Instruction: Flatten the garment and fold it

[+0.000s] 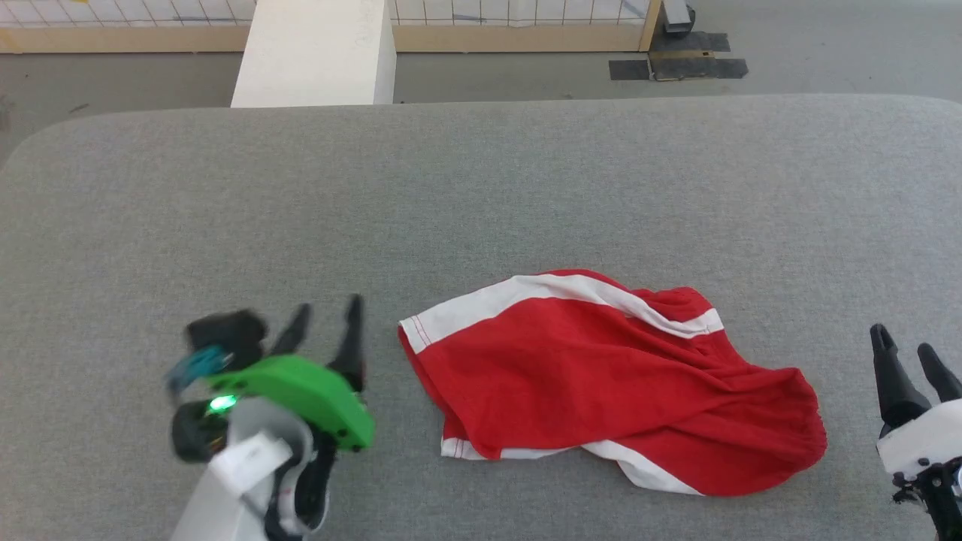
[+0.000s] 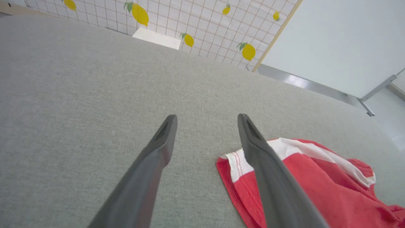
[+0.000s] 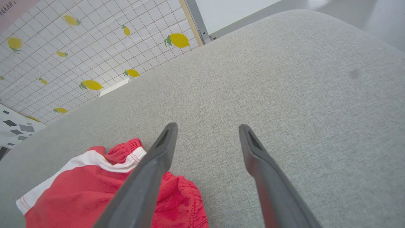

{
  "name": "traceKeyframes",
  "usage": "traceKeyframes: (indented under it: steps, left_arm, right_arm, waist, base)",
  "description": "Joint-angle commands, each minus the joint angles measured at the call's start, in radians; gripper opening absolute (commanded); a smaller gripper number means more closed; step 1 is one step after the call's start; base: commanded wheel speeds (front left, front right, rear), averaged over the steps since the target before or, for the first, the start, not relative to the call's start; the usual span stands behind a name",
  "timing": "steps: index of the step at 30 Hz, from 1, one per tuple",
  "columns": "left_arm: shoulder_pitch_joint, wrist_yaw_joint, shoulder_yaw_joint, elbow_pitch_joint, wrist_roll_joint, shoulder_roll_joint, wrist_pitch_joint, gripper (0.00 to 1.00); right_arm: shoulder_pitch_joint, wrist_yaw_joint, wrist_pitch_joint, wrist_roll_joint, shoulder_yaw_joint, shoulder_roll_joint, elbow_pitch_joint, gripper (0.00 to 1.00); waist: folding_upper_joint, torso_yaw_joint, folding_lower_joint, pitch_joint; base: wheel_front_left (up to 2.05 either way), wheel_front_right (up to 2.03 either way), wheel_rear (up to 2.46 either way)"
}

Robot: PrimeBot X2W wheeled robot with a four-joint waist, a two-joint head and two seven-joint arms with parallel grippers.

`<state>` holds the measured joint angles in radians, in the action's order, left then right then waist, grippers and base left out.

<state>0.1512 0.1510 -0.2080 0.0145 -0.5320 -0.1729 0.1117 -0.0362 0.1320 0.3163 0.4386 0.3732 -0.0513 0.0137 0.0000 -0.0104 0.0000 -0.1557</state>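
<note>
Grey woven cloth covers the wide padded table; beyond it a bare floor and a white block are seen in the head view. The garment is laid on the near half of the table, slightly towards the robot's right, crumpled rather than flat. A white-edged leg hem is turned towards the left gripper, which is held just beside it with its jaws spread and nothing between them. A puckered red edge, judged to be the waistband, is bunched towards the right gripper. That gripper is seen near the cloth but apart from it, likewise released and empty.

In the left wrist view, two dark fingers are spread over bare grey cover, and the stitched white hem corner is partly hidden behind the one on that view's right. A gridded wall printed with lemons is seen behind the table.

In the right wrist view, bare table shows between the parted fingers, while gathered red fabric is crossed by the finger on that view's left. No cloth is pinched.

The shorts are judged to be light, thin and limp: they would sag from any single grip and crease easily. Flattening is not yet done. A hold is best taken at the stitched hem corner and at the thicker elastic edge, where a firmer bite is offered and the cloth can be drawn taut between both arms.
</note>
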Motion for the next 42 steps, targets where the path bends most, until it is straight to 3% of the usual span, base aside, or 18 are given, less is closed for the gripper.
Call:
traceKeyframes:
  steps: [1, 5, 8, 11, 16, 17, 18, 25, 29, 36, 42]
  left_arm:
    - [0.043, -0.002, -0.027, 0.011, -0.006, -0.014, 0.074, 1.0]
    - [0.141, -0.015, -0.116, 0.088, 0.007, -0.043, 0.298, 1.0]
    - [0.196, -0.029, -0.159, 0.152, 0.026, -0.059, 0.386, 1.0]
    - [0.227, -0.039, -0.18, 0.206, 0.026, -0.061, 0.435, 1.0]
    - [0.25, -0.05, -0.178, 0.245, 0.017, -0.056, 0.424, 1.0]
    - [0.255, -0.053, -0.176, 0.248, 0.017, -0.056, 0.411, 0.29]
    - [0.259, -0.056, -0.172, 0.248, 0.014, -0.055, 0.399, 0.0]
    - [0.251, -0.065, -0.153, 0.227, -0.013, -0.042, 0.349, 0.0]
    - [0.216, -0.052, -0.12, 0.185, -0.04, -0.034, 0.306, 0.0]
    - [0.157, -0.045, -0.107, 0.131, -0.067, -0.026, 0.28, 0.0]
    - [0.156, -0.047, -0.122, 0.117, -0.07, -0.01, 0.272, 0.0]
  right_arm:
    - [-0.021, -0.001, -0.007, -0.008, 0.001, 0.001, -0.004, 1.0]
    - [-0.041, -0.001, -0.007, -0.005, -0.01, 0.001, -0.015, 1.0]
    - [-0.05, -0.001, -0.006, 0.005, -0.031, 0.001, -0.025, 1.0]
    - [-0.057, -0.001, -0.015, 0.016, -0.044, 0.001, -0.036, 1.0]
    - [-0.061, -0.001, -0.032, 0.02, -0.047, 0.001, -0.049, 1.0]
    - [-0.062, -0.001, -0.035, 0.018, -0.046, 0.001, -0.051, 1.0]
    - [-0.062, -0.001, -0.037, 0.016, -0.046, 0.001, -0.052, 1.0]
    - [-0.065, -0.001, -0.034, 0.001, -0.061, 0.001, -0.057, 1.0]
    - [-0.089, -0.001, -0.005, -0.03, -0.142, 0.001, -0.026, 1.0]
    - [-0.215, -0.001, 0.174, -0.166, -0.32, 0.001, -0.071, 1.0]
    - [-0.313, -0.001, 0.308, -0.322, -0.36, -0.002, -0.188, 1.0]
  waist:
    - [0.0, -0.006, 0.0, -0.007]
    - [0.0, -0.024, 0.0, -0.027]
    - [0.0, -0.044, 0.0, -0.045]
    - [0.0, -0.064, 0.0, -0.063]
    - [0.0, -0.081, 0.0, -0.084]
    - [0.0, -0.082, 0.0, -0.086]
    - [0.0, -0.082, 0.0, -0.087]
    - [0.0, -0.067, 0.0, -0.073]
    - [0.0, -0.06, 0.0, -0.065]
    - [0.0, -0.037, 0.0, -0.084]
    - [0.0, -0.008, 0.0, -0.105]
  base:
    - [0.0, 0.0, 0.0]
    - [0.0, 0.0, 0.0]
    - [0.0, 0.0, 0.0]
    - [0.0, 0.0, 0.0]
    - [0.0, 0.0, 0.0]
    - [0.0, 0.0, 0.0]
    - [0.0, 0.0, 0.0]
    - [0.0, 0.0, 0.0]
    - [0.0, 0.0, 0.0]
    - [0.0, 0.0, 0.0]
    - [0.0, 0.0, 0.0]
